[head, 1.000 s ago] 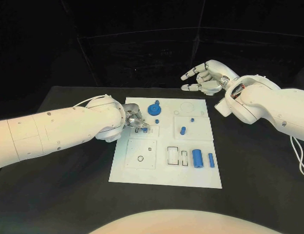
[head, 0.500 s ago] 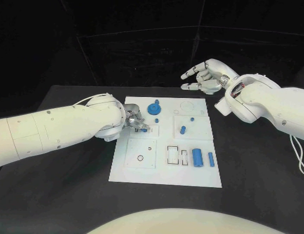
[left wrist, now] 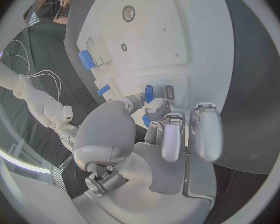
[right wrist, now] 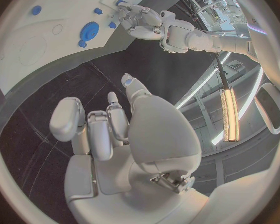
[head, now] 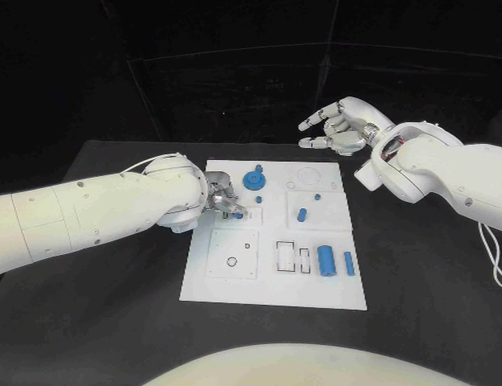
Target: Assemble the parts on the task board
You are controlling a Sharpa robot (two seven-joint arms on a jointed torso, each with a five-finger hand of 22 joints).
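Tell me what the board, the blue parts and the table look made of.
Board: white, matte, flat with crisp printed outlines and recesses; likely plastic. Blue parts: uniform solid blue with soft sheen; probably moulded or printed plastic. Table: black, dull, no glare; the material is unclear, perhaps a mat or coated top.

Left hand [left wrist: 159, 129] fingertips pinch blue part [left wrist: 147, 119]; task board [left wrist: 177, 35] beneath

White arms [head: 100, 213] (silver hands [head: 342, 126])
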